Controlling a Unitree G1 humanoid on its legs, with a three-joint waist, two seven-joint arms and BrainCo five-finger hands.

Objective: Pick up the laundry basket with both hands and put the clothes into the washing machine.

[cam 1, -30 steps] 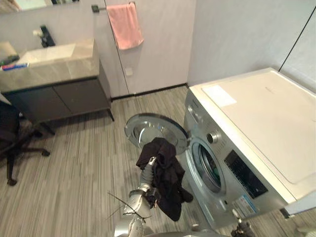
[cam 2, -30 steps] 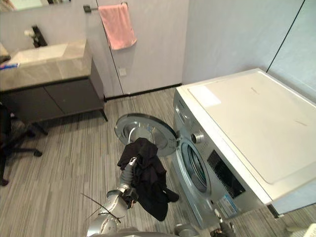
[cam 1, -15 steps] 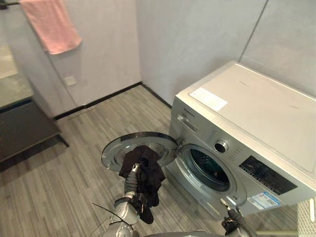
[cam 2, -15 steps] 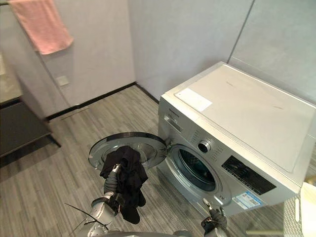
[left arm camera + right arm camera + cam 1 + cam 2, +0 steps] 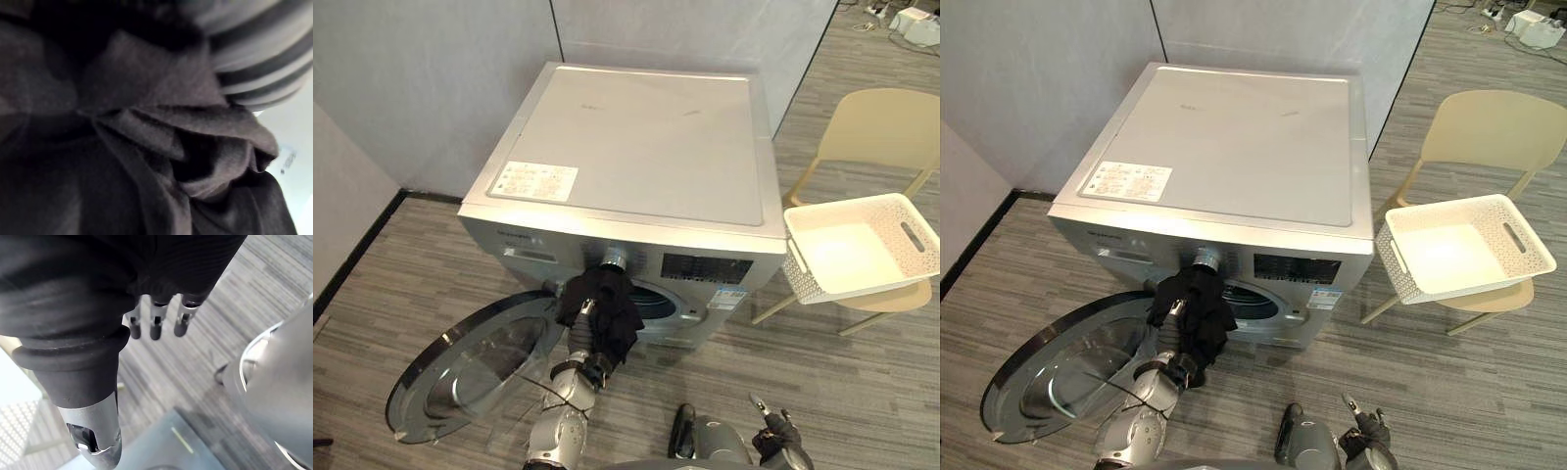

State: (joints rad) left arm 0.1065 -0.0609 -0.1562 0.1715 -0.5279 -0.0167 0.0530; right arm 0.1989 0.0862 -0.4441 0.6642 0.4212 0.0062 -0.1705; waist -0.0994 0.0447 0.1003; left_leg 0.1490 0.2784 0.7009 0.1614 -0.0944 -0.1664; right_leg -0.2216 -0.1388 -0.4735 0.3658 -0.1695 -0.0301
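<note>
Loading dark clothes (image 5: 605, 302) into the washing machine (image 5: 636, 147).
Left hand (image 5: 578, 340) is buried in cloth, grip unclear; right hand (image 5: 155, 323) hangs relaxed, empty. Next: push the clothes through the opening (image 5: 658, 305).

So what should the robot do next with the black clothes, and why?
Probably ease the left hand forward to push the black clothes into the drum opening. The door hangs open and the clothes sit bunched right before the opening, not yet inside.
</note>
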